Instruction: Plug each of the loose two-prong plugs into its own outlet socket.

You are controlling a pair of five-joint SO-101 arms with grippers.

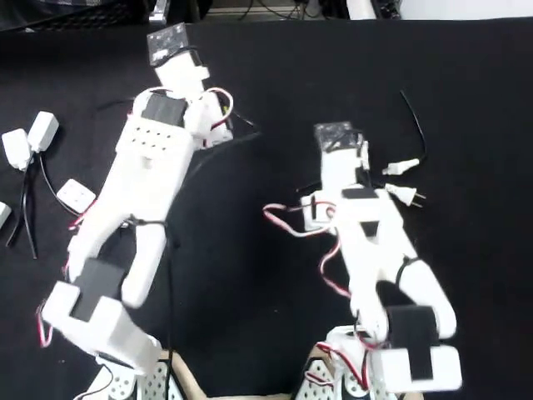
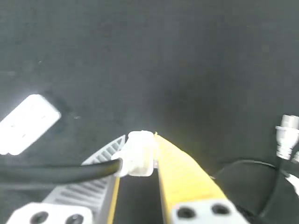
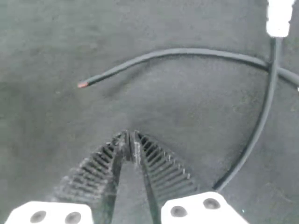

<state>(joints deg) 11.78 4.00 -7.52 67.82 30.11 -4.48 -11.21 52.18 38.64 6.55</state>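
My left gripper (image 2: 138, 140) pinches a plug (image 2: 139, 158), cord (image 2: 56, 173) trailing back — I'd say to aim at the socket (image 2: 27, 123); right gripper (image 3: 127, 140) pressed together

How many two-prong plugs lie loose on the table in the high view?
2. The upper plug and the lower plug lie close together beside the right arm. The left pincer holds a third plug. Others may be hidden under the arms.
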